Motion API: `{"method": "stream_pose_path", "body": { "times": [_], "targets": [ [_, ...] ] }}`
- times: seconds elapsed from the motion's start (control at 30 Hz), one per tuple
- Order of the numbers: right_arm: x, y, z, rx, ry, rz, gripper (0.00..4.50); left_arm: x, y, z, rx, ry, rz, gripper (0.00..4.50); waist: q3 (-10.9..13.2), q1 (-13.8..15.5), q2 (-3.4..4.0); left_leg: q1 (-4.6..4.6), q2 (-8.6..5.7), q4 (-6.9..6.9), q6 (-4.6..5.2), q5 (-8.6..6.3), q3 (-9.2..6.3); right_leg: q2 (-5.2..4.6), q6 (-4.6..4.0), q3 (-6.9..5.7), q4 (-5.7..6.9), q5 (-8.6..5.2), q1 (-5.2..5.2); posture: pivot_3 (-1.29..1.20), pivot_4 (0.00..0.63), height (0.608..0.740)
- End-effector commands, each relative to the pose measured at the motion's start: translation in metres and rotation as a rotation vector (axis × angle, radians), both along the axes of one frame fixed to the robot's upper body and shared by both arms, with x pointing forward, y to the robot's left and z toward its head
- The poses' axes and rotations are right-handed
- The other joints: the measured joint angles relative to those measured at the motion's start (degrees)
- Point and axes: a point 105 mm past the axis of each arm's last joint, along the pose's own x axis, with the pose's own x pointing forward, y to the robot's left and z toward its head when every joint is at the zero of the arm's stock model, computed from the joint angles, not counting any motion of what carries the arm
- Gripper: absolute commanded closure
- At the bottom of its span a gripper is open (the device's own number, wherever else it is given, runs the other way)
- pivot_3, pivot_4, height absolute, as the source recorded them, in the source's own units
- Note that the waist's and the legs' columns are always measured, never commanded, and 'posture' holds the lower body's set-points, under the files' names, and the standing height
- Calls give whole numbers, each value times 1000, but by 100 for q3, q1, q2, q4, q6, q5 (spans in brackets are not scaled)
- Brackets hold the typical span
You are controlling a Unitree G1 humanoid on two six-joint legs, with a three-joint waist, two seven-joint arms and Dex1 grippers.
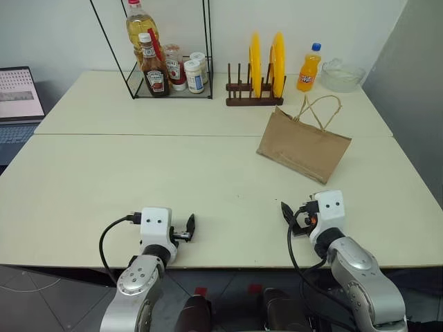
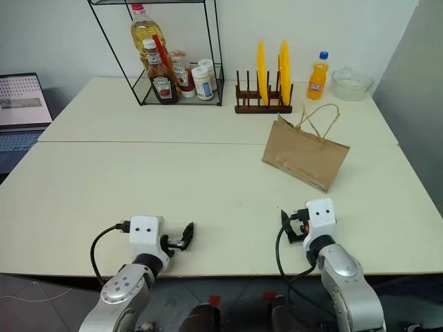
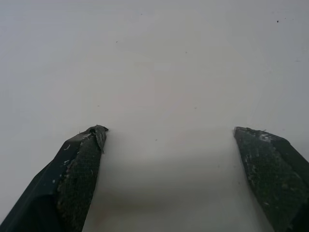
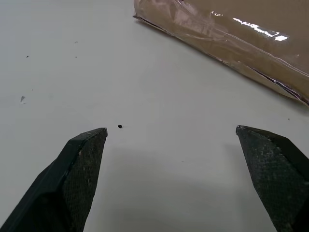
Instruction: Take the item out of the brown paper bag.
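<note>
On the far right of the table [image 1: 208,166] lies the brown paper bag [image 1: 304,146], creased, twine handles up, its contents hidden. We hold the left gripper [image 3: 169,137] and right gripper [image 4: 171,135] wide and empty; we should reach the right one forward and pinch the mouth.
</note>
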Motion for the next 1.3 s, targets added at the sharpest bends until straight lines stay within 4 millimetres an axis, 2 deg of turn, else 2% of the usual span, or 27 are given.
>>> {"method": "stream_pose_path", "body": {
  "times": [0.03,0.3,0.43,0.57,0.67,0.77,0.9,0.97,1.07,1.17,1.3],
  "targets": [
    [0,1,13,7,-61,2,0,-2,4,4,18,-16,15,7,0,0,0,0,0,0,0,0,0,0,0,0,0,0,0,0,150,740],
    [0,-4,15,-4,-71,-31,0,2,0,4,2,-24,-13,7,0,0,0,0,0,0,0,0,0,0,0,0,0,0,0,0,150,740],
    [4,-13,28,-34,-131,-55,0,12,-9,13,-22,-52,-92,7,0,6,0,-1,0,0,0,0,0,0,0,0,0,0,0,0,150,740],
    [12,-24,55,-32,-207,-84,0,32,-24,44,-62,-124,-266,7,2,16,-3,-2,-1,2,0,0,-1,1,1,-3,0,1,-1,0,150,740],
    [23,-25,85,-76,-294,-42,0,50,-47,87,-65,-187,-515,7,7,20,-6,-4,-1,3,-1,1,-3,2,-2,-6,3,3,-1,0,150,740],
    [35,-33,103,-58,-323,-55,0,56,-61,111,-40,-198,-690,7,6,3,-7,-6,-2,2,-1,1,-2,2,-23,-5,-2,18,0,0,150,740],
    [64,-53,138,-28,-358,-77,0,51,-82,154,-45,-222,-982,7,16,-21,-3,-14,-2,-1,0,1,-3,2,-26,-8,2,20,-7,0,150,740],
    [75,-60,148,-16,-354,-72,0,49,-86,167,-46,-225,-1062,7,17,-23,-3,-15,-2,-3,0,1,-4,1,-26,-9,-1,20,-7,0,150,740],
    [93,-70,151,16,-299,-49,0,46,-87,182,-53,-230,-1146,7,17,-37,-2,-14,-2,-6,1,0,-3,1,-27,-9,-1,20,-7,0,150,740],
    [113,-75,155,85,-216,1,0,49,-84,188,-25,-228,-1174,7,23,-76,3,-14,-2,-3,1,0,-2,1,-27,-8,2,20,-7,0,150,740],
    [127,-72,157,176,-126,67,0,53,-79,187,8,-232,-1162,7,38,-107,16,-13,-2,-5,1,0,-3,1,-28,-9,3,20,-8,0,150,740]
  ]
}}
